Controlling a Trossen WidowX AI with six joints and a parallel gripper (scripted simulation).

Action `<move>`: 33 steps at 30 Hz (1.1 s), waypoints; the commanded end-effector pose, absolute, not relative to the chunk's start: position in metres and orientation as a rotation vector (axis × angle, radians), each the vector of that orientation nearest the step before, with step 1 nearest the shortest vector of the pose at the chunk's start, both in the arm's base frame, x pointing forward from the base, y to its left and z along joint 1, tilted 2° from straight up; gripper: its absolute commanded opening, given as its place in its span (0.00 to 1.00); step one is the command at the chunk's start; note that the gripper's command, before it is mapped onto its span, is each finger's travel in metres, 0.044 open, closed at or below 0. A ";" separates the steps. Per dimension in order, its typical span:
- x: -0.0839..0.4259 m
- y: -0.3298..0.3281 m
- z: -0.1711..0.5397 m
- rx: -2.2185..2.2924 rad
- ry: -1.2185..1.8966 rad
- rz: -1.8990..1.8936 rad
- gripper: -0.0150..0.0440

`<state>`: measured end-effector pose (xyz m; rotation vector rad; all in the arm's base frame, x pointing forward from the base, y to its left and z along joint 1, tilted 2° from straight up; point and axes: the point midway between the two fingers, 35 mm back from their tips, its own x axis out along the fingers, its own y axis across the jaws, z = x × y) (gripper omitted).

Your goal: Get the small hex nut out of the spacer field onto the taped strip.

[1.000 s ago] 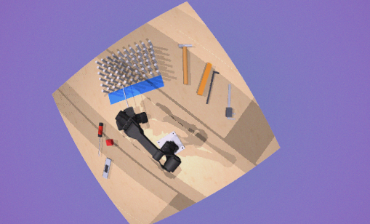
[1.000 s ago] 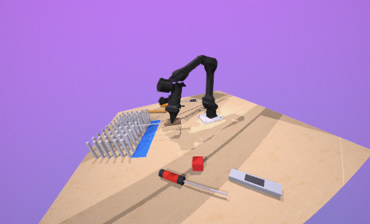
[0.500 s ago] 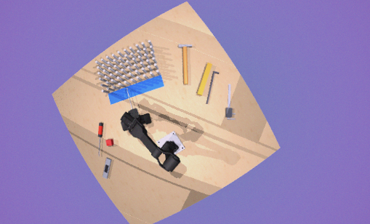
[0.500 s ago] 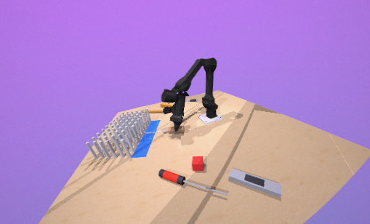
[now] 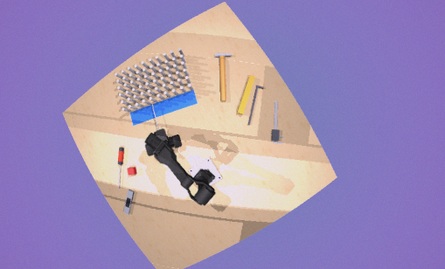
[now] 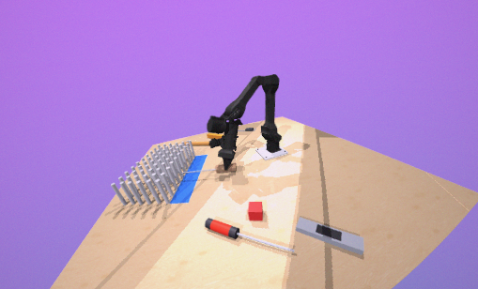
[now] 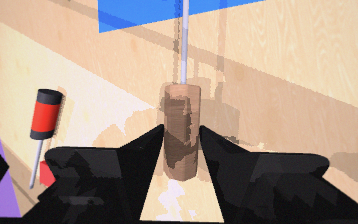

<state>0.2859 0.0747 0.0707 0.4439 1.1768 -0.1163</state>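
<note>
My gripper (image 6: 226, 168) (image 7: 181, 128) is shut on the wooden handle (image 7: 182, 97) of a tool with a thin metal rod (image 5: 155, 114) (image 7: 184, 50). The handle is low at the table, in front of the strip. The rod runs over the blue taped strip (image 5: 177, 100) (image 6: 181, 193) (image 7: 125, 15). Its far end is at the front row of the metal spacers (image 5: 154, 79) (image 6: 156, 185); whether it touches one or passes between them I cannot tell. The visible spacers stand in rows. I cannot make out the hex nut in any view.
A red screwdriver (image 5: 121, 156) (image 6: 221, 228) (image 7: 46, 114), a red cube (image 5: 132, 170) (image 6: 255, 211) and a grey bar tool (image 5: 128, 202) (image 6: 352, 241) lie left of the arm in the top view. A hammer (image 5: 223, 83), yellow bar (image 5: 246, 95), hex key (image 5: 253, 105) and dark-ended tool (image 5: 275, 135) lie right.
</note>
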 end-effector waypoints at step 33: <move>0.313 0.067 0.075 0.444 1.167 -0.107 0.25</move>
